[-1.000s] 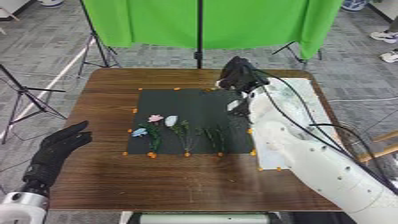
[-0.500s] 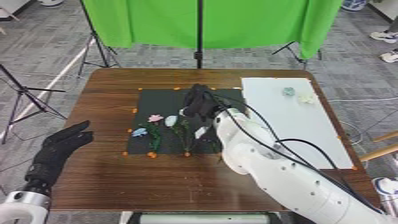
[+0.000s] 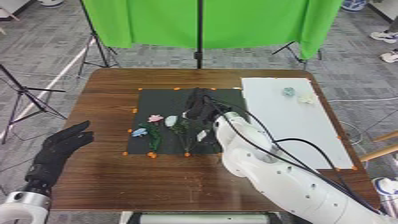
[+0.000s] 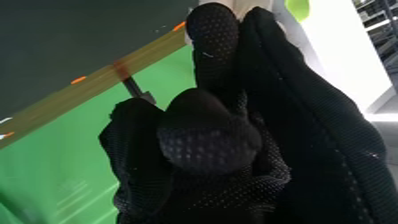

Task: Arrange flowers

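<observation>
1. Layout: blue flower (image 3: 139, 132), pink flower (image 3: 155, 118) and white flower (image 3: 171, 121) lie on the black mat (image 3: 155, 100), green stems (image 3: 153, 142) pointing toward the robot. Spacing presumably lets each be seen singly; dark backing should make the blossoms easy to pick out.
2. Teal flower (image 3: 289, 91) and pale flower (image 3: 307, 99) lie on the far part of the white sheet (image 3: 275, 125), near each other. Reads as the supply area, though this is inference.
3. Orange tape (image 3: 187, 154) marks the mat's border on the brown tabletop (image 3: 169, 185), probably to fix its position between trials.
4. Right hand (image 3: 199, 102): over the mat, beside the white flower and slightly farther from the robot. Contact with it: cannot tell. Blue and pink flowers are farther to its left; teal and pale flowers lie well off to its right.
5. State of right hand: mostly closed; cannot tell whether it grasps a stem. Wrist view gives a pale patch (image 4: 244, 6) past the glove, unidentified.
6. Left hand (image 3: 62, 145): released, empty, left of the mat, presumably there to leave the right arm room.
7. Step in hand, judged: placing a flower on the mat. Risk: brushing neighbouring stems.
</observation>
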